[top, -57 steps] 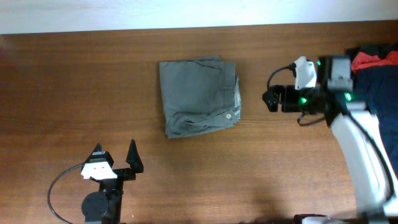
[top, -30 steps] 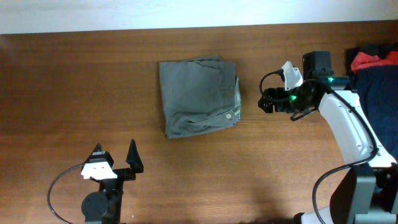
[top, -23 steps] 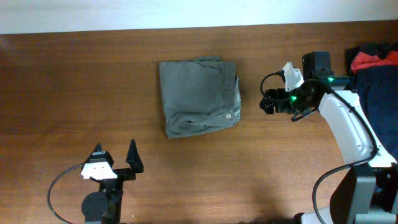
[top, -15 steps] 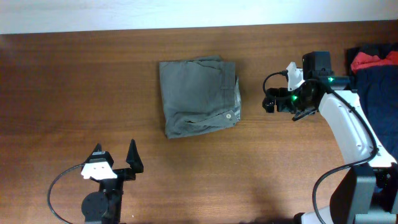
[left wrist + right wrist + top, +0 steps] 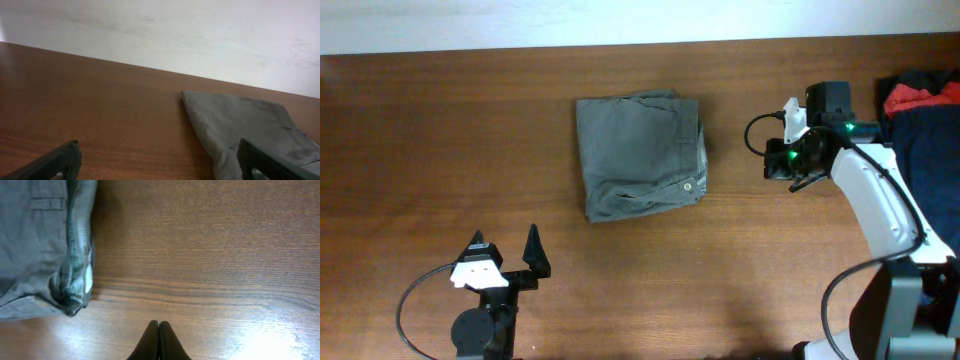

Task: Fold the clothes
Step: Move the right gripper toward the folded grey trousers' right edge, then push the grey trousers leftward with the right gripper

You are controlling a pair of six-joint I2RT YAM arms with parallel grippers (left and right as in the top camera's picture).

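Saw olive garment (image 5: pixel 640 155) folded, mid-table toward far edge; judged it done. My right gripper (image 5: pixel 772 161) empty, fingers pressed together, near it; left gripper (image 5: pixel 505 245) spread wide by near edge. Next I'd keep right shut, push folded garment left

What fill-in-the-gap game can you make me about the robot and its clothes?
The right pincer is ____ (open or shut) and holds nothing.
The left pincer is ____ (open or shut).
The small round metal thing on the olive-grey garment is a ____.
The red garment lies at the ____ end (left or right) of the table.
Missing words: shut; open; button; right.
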